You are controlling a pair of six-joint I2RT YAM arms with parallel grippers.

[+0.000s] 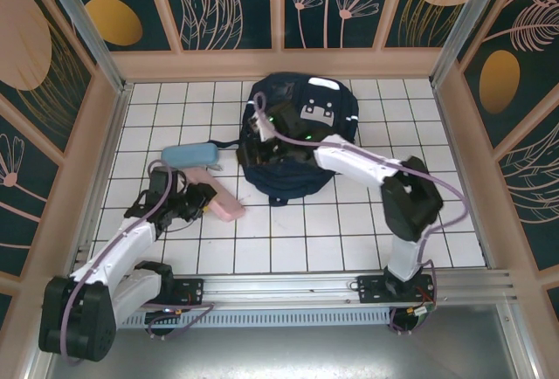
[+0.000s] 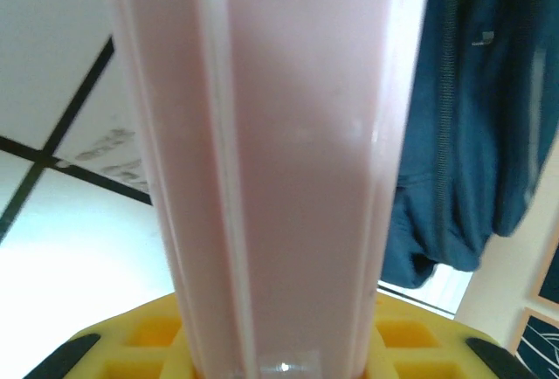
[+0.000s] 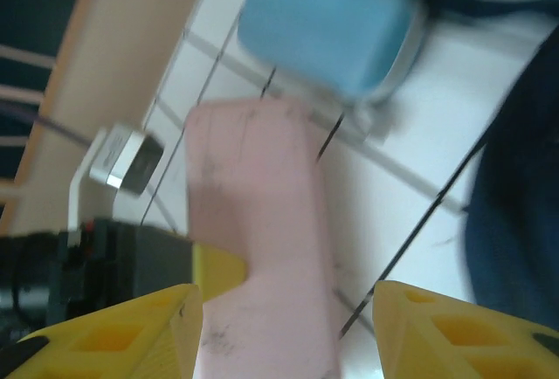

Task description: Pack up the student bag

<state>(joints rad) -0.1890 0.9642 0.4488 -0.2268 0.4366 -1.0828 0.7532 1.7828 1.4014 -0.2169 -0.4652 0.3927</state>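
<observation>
Left gripper [image 1: 199, 197] clamps the long pink plastic case [image 1: 225, 207]. Right gripper [image 3: 286, 293] is part open, empty, beside the large navy-blue fabric backpack [image 1: 293, 178].

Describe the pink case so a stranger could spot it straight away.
Find the navy student bag at the back-middle of the white tiled table. Two small cases lie to its left; the pink case is the nearer one, its middle in the left gripper. Its neighbour is a light-blue pouch.

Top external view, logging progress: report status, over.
Left gripper astride oblong pink case, grip closed. Right gripper open at navy-blue fabric backpack. Light-blue pouch on tiles.
</observation>
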